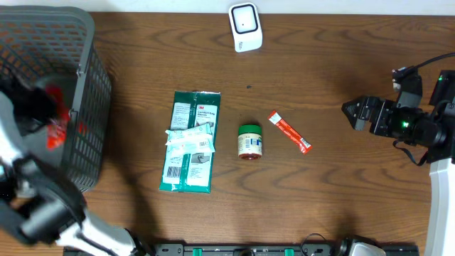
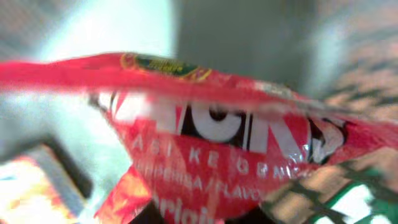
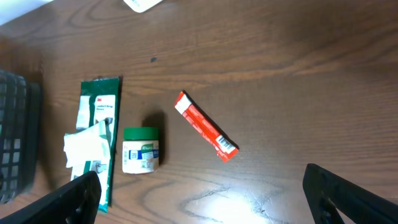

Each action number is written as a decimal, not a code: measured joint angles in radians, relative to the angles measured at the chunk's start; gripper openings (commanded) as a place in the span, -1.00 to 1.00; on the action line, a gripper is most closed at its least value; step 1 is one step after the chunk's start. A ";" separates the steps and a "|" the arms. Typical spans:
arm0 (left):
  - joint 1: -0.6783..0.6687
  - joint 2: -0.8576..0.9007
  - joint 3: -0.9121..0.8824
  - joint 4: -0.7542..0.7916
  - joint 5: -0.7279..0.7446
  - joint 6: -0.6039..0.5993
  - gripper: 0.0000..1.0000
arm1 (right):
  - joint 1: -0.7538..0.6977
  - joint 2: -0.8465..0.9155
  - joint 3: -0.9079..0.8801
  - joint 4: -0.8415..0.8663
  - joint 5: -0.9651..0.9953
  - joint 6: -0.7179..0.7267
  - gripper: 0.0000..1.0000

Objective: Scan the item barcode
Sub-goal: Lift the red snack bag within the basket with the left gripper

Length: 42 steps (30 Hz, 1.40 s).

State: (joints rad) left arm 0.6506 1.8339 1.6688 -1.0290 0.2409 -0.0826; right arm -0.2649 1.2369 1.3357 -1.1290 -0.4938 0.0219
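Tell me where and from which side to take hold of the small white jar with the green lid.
Probably from above, across the middle of the small white jar, closing on its two curved sides. It seems to lie on its side, green lid at the far end.

My left wrist view is blurred behind, the red packet's print readable. Overhead light is bright and even, though my left arm (image 1: 43,206) smears. Glare whitens the table (image 3: 230,202) under my right wrist camera.

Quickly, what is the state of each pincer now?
Left pincer: partly open, holding a red packet that fills its wrist view.
Right pincer: open, holding nothing.
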 measured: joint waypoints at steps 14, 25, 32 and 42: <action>-0.001 -0.518 0.049 0.114 0.166 -0.058 0.18 | 0.000 0.000 0.000 -0.007 -0.070 -0.060 0.99; -0.001 -0.274 0.048 0.175 0.071 -0.074 0.77 | 0.000 0.000 0.000 -0.011 -0.079 -0.074 0.99; -0.001 0.015 0.047 0.228 0.098 0.008 0.82 | 0.000 0.000 0.000 -0.011 -0.065 -0.078 0.99; -0.001 0.290 0.046 0.310 0.150 0.066 0.82 | 0.000 0.018 0.000 -0.008 -0.053 -0.078 0.99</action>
State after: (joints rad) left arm 0.6498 2.1242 1.7145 -0.7189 0.3908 -0.0166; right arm -0.2649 1.2545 1.3357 -1.1370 -0.5472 -0.0559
